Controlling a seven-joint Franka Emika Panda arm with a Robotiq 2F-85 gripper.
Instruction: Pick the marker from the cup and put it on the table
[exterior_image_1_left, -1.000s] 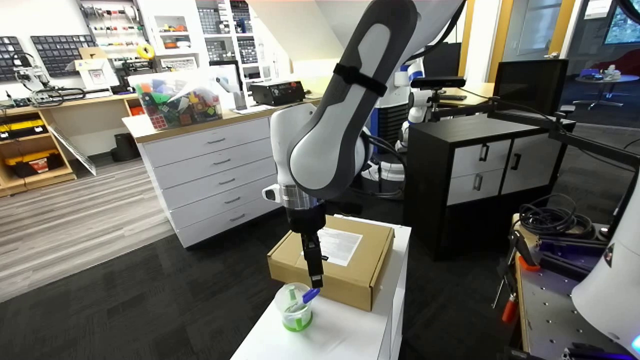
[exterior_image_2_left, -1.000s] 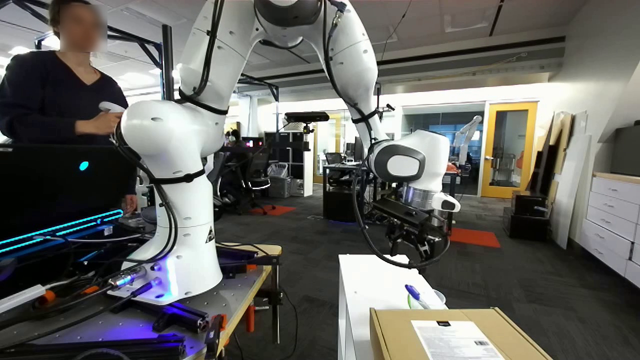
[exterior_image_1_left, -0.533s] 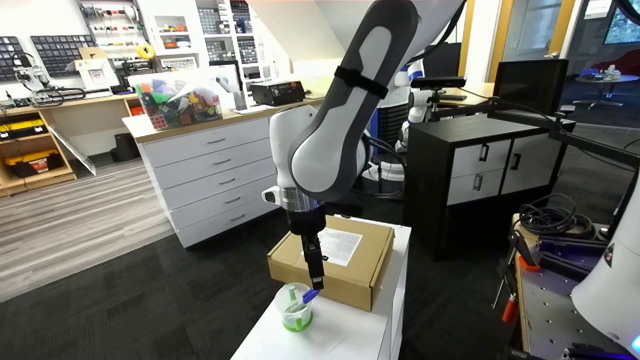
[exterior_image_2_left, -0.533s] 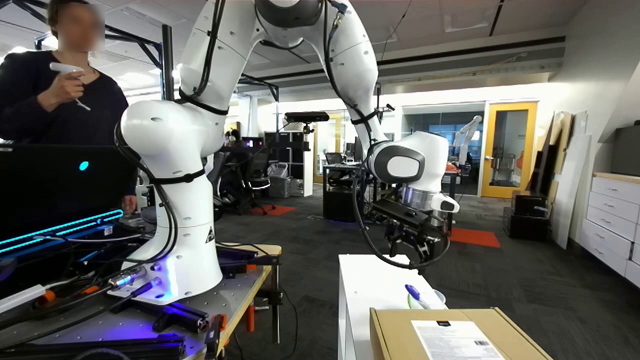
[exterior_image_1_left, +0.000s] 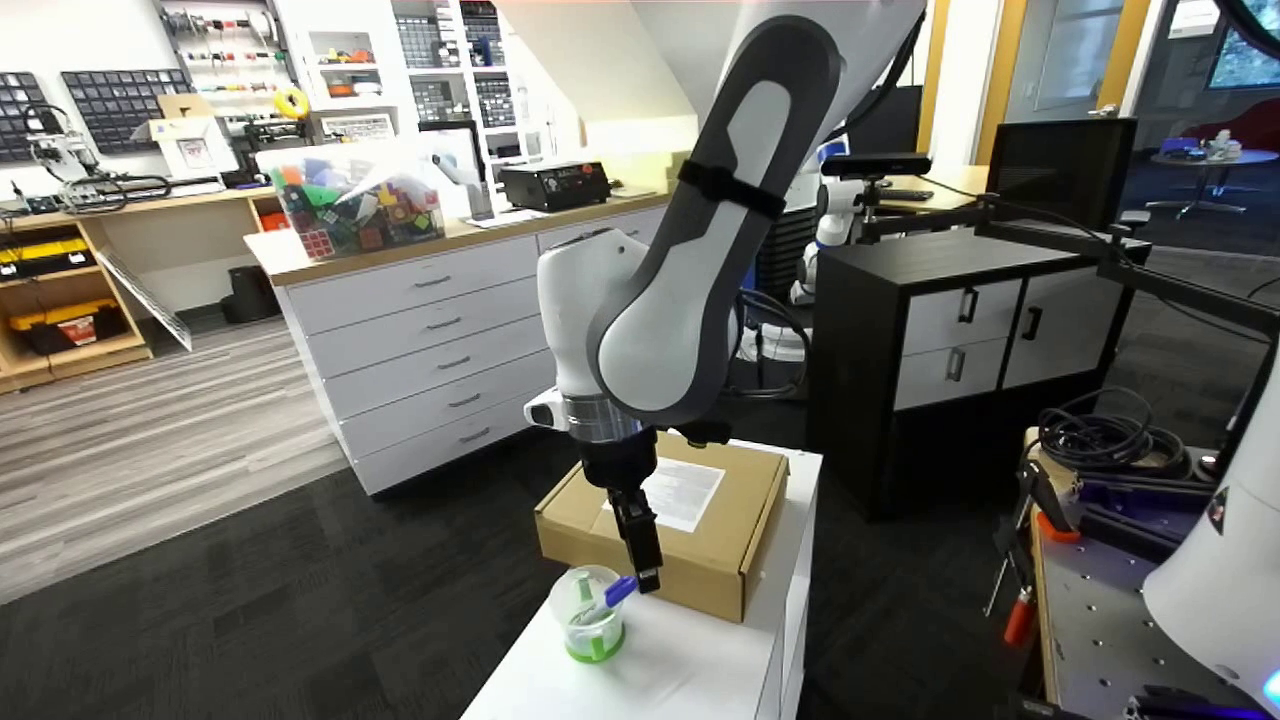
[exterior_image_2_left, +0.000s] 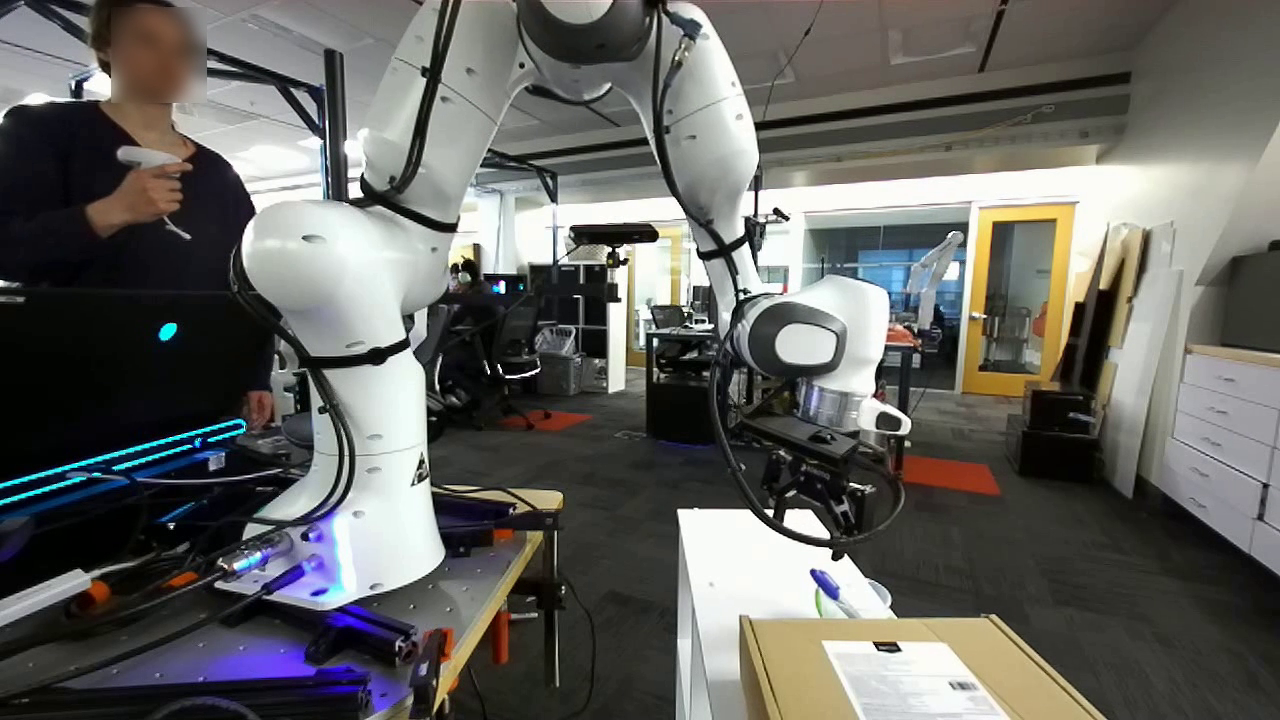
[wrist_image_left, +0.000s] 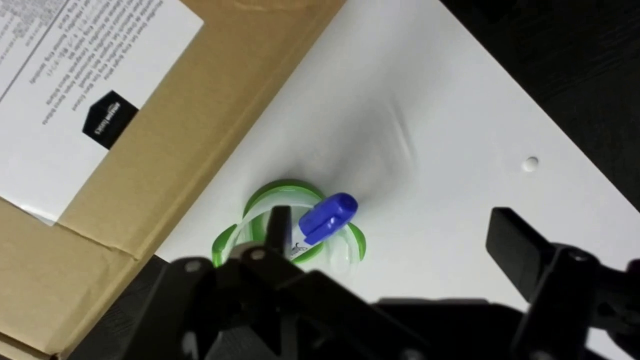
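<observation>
while i watch from far away, my gripper (wrist_image_left: 392, 233) hangs low over the white table (exterior_image_1_left: 690, 660), with its two fingers (wrist_image_left: 279, 227) spread wide apart and nothing held between them. the marker (wrist_image_left: 325, 220) is in the cup (exterior_image_1_left: 592, 640), leaning to one side. in an exterior view its fat blue cap (exterior_image_1_left: 621, 591) pokes up over the top of the cup, and the tip of my gripper looks just beside that cap, but i cannot tell if they touch. the cup is see-through with green bits on it, and it stands upright on the table. in the wrist view i see one finger in front of the cup, and it hides some of the cup and some of the marker's white part. the other finger (wrist_image_left: 517, 250) is well off to the right there, over the table, so the blue cap shows between the two, much nearer to the first one. near the cup, on the same table, lies a flat brown box (exterior_image_1_left: 690, 580) with a white paper (exterior_image_2_left: 915, 680) stuck on its top. in an exterior view a person (exterior_image_2_left: 90, 190) in a dark top stands near the robot arm (exterior_image_2_left: 700, 130) and holds up a small white thing (exterior_image_2_left: 148, 157). farther back stand white drawers (exterior_image_1_left: 380, 345) and a black cupboard (exterior_image_1_left: 860, 400).
</observation>
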